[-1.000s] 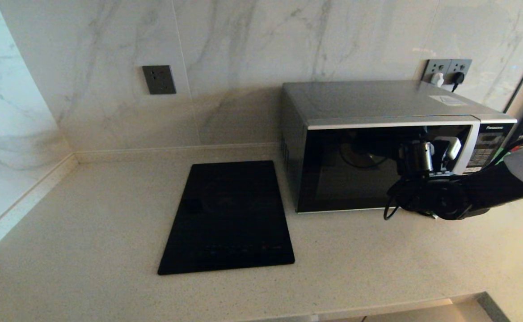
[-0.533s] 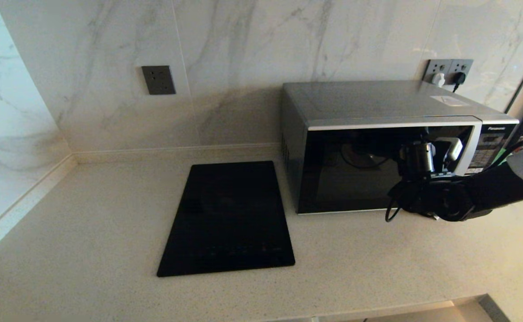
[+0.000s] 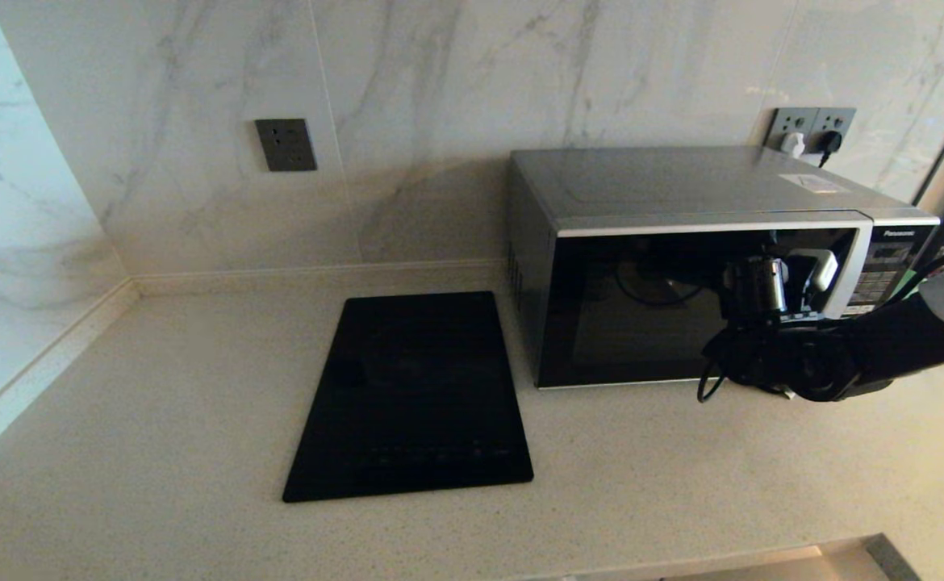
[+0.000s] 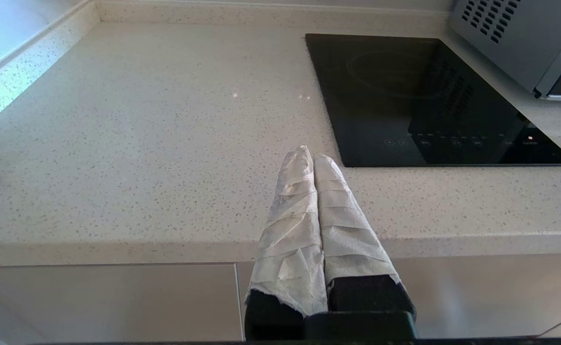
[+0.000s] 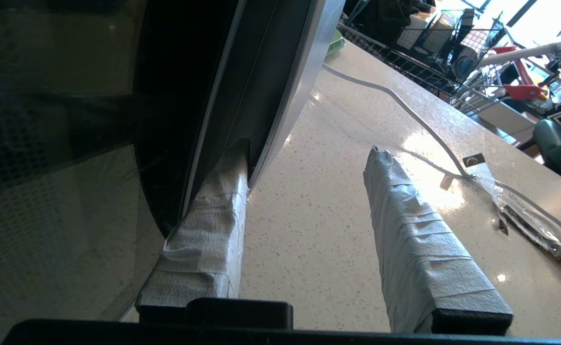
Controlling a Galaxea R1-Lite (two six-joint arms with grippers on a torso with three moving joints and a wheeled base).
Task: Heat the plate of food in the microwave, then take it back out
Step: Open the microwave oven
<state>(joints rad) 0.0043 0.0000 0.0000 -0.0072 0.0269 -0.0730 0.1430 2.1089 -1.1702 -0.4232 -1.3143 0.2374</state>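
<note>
The black and silver microwave [image 3: 666, 186] stands at the back right of the counter with its dark glass door [image 3: 625, 315] closed. My right gripper [image 3: 799, 278] is at the door's right edge, open, with one taped finger [image 5: 213, 215] tucked behind the curved silver handle [image 5: 290, 86] and the other finger [image 5: 414, 230] out in front over the counter. The plate of food is not visible in any view. My left gripper [image 4: 309, 154] is shut and empty, parked over the counter's front edge.
A flat black glass cooktop [image 3: 415, 395] lies left of the microwave. Wall sockets [image 3: 811, 125] with plugs sit behind it. To the microwave's right, a white cable [image 5: 405, 108] and a foil packet [image 5: 534, 225] lie on the counter, with a green edge [image 5: 335, 42] beyond.
The right gripper has edged slightly to the right at the door handle. The door and the left arm look the same.
</note>
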